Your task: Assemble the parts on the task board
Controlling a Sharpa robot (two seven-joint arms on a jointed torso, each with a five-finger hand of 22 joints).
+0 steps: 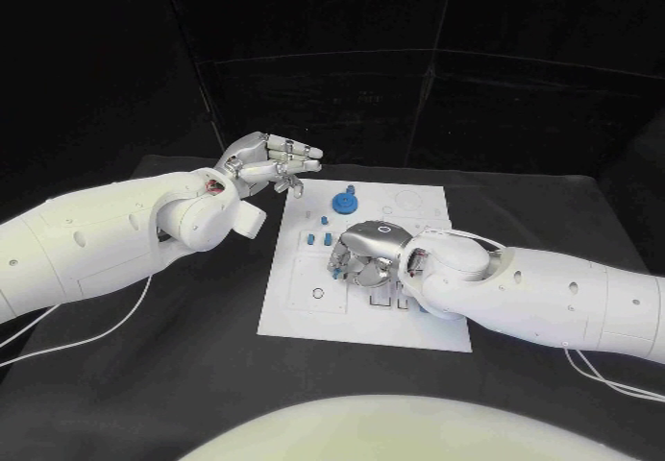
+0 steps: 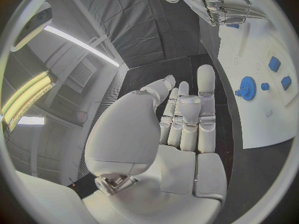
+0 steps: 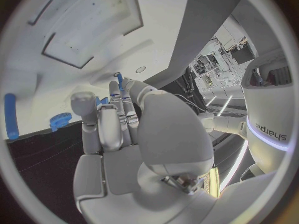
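White and flat, the task board (image 1: 363, 322) lies in the middle of the black table (image 1: 138, 384), and everything else is placed from it. A blue gear (image 1: 344, 203) sits on the board's far half, with a small blue peg (image 1: 352, 188) standing just beyond it. Several small blue parts (image 1: 322, 236) lie between the gear and the board's middle.

The right hand (image 1: 363, 257) is down over the board's middle, knuckles up and fingers curled toward the surface. In the right wrist view a slim blue pin (image 3: 119, 80) stands up at its fingertips (image 3: 116, 89), so it seems to be pinched there, though the contact itself is hard to make out. That same view shows a longer blue rod (image 3: 10, 117) lying on the board, well apart from the hand.

The left hand (image 1: 267, 157) hovers off the board's far left corner, just outside its edge, fingers straight and close together, holding nothing. From the left wrist view its fingertips (image 2: 206, 77) point along the board's edge, near the gear (image 2: 248, 88).
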